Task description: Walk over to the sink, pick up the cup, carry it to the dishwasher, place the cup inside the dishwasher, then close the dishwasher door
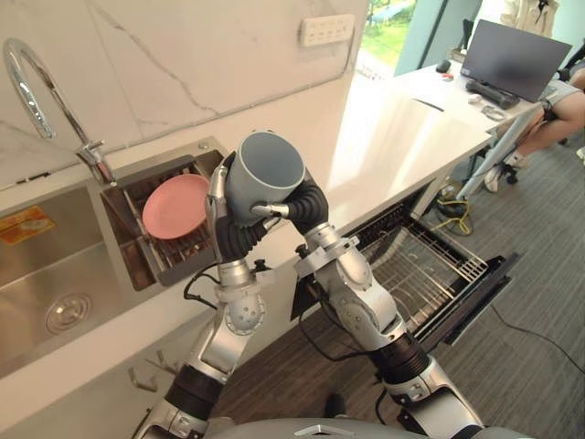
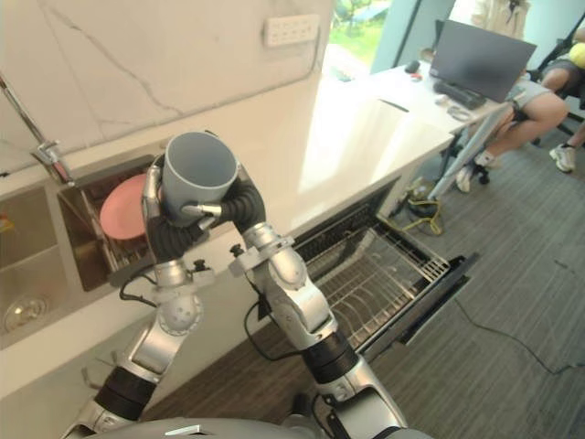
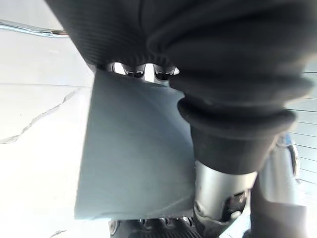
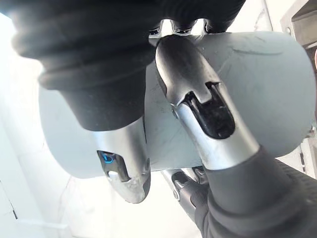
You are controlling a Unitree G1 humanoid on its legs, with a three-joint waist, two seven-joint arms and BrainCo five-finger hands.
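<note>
Being clasped by both the left hand (image 1: 219,203) and the right hand (image 1: 306,206), fingers curled round it, the grey cup (image 1: 265,172) is being held mouth-up by the table's front edge. A level carry is being called for toward the open dishwasher's rack (image 1: 430,274).

Left and right eye views look steeply down from the head, set slightly apart; both share the sink (image 1: 37,274), white counter (image 1: 393,137), open dishwasher rack (image 2: 384,274) and raised cup (image 1: 265,169); each wrist view looks along its own hand, left hand (image 1: 228,233) or right hand (image 1: 306,203), very close to the cup's wall.
</note>
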